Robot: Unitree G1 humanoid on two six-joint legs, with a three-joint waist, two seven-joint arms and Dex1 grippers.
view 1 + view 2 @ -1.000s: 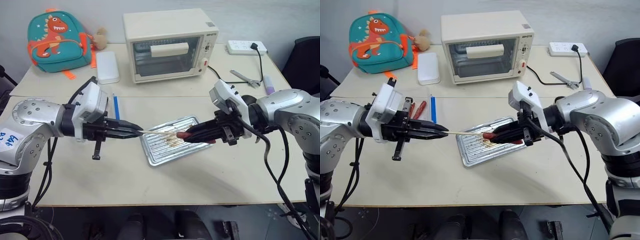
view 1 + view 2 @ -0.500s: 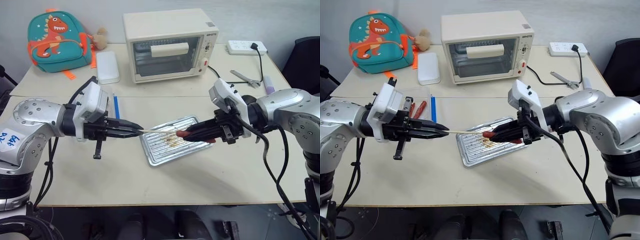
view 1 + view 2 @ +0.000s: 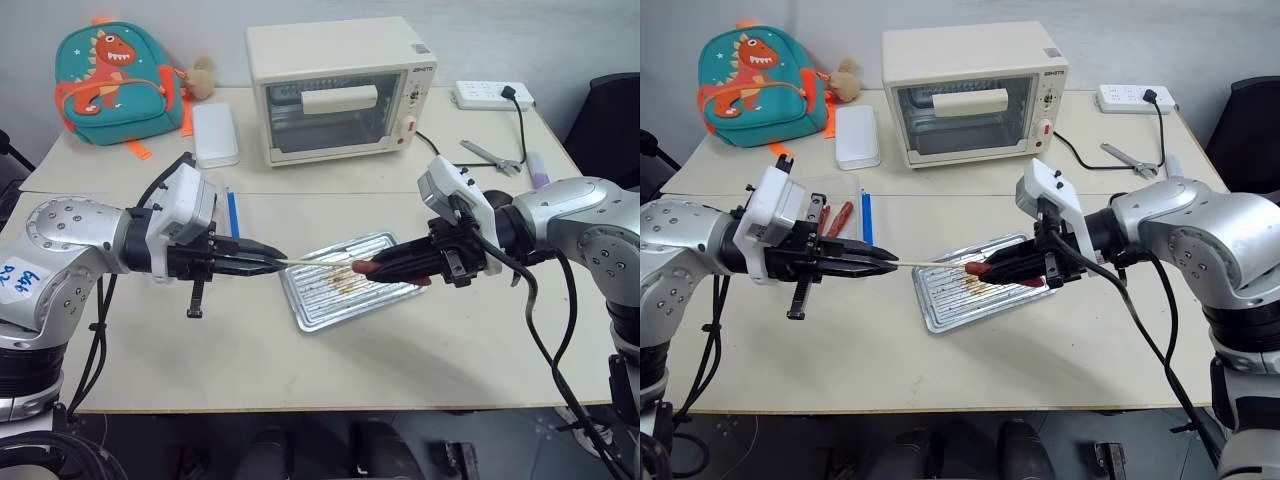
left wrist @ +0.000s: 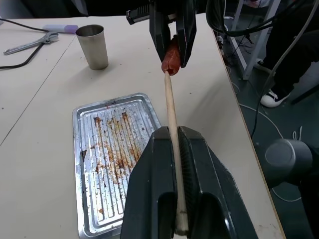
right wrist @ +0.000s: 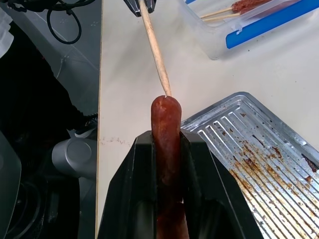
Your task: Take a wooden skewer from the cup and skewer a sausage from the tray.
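Observation:
My left gripper (image 3: 275,262) is shut on the wooden skewer (image 4: 172,114), held level and pointing toward my right gripper (image 3: 366,270). The right gripper is shut on the dark-red sausage (image 5: 167,129), whose free end faces the skewer. The skewer's tip (image 5: 167,93) touches that end of the sausage (image 4: 171,59). Both are held in the air above the silver ridged tray (image 3: 330,302), which has brown grease marks. In the left wrist view the steel cup (image 4: 93,46) stands upright on the table beyond the tray (image 4: 84,149).
A cream toaster oven (image 3: 340,90) stands at the back of the table, with a teal dinosaur backpack (image 3: 110,85) and a white box (image 3: 215,135) to its left. A clear plastic tray with blue edges (image 5: 239,25) holds skewered sausages. A power strip (image 3: 490,95) and a wrench (image 3: 490,155) lie back right.

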